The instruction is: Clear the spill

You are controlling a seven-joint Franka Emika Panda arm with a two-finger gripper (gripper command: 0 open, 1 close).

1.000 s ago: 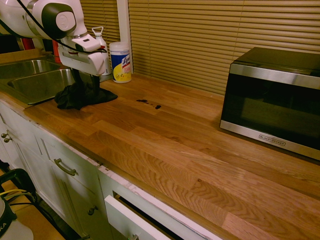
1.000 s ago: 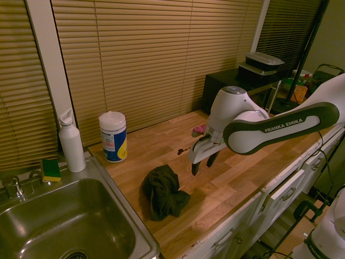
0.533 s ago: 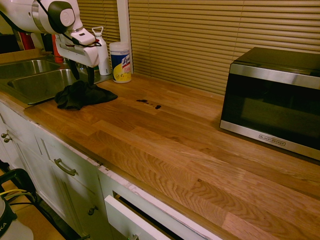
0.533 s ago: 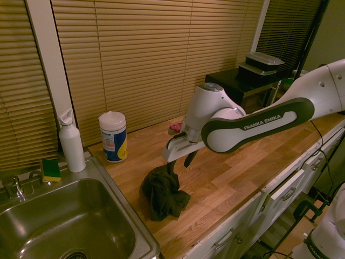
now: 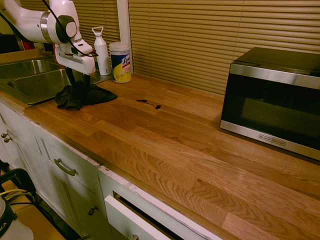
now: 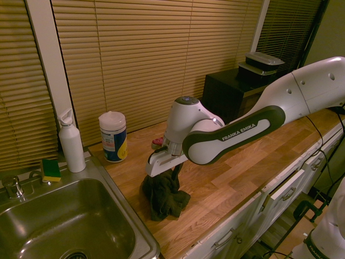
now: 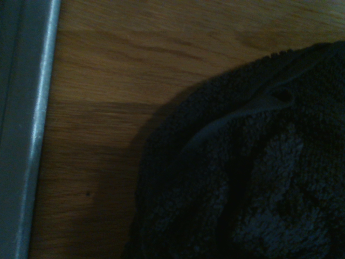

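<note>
on the counter [image 5: 165, 135] in the first exterior view, the spill [image 5: 149, 103] lay as a few dark blotches in a short streak, on bare wood between the rag [image 5: 80, 95] and the microwave [image 5: 272, 97], well apart from both. the rag sat bunched near the sink [image 5: 30, 80], presumably the tool for wiping. the claw [image 5: 77, 79] hung over it, pointing down, its dark fingers just above or at the cloth's top. a bottle [image 5: 102, 50] and a wipes tub [image 5: 120, 61] stood by the blinds behind.

from the second exterior view, the arm reached across the counter [image 6: 226, 178] and hid the spill. the claw [image 6: 175, 171] stood over the rag [image 6: 164, 195], jaws spread wide and gripping nothing; one finger showed against the upper folds, but whether it touched them i could not tell. the heap lay just beside the sink [image 6: 59, 226] rim. a sponge [image 6: 51, 170] rested on the ledge by the tap.

close up in the wrist view, the rag [image 7: 253, 178] filled much of the picture, terry pile and a hem visible, with bare wood and the sink's metal edge [image 7: 35, 124] beside it. by my judgement the claw was placed to pinch the cloth first, since the spill could not be wiped without it.
</note>
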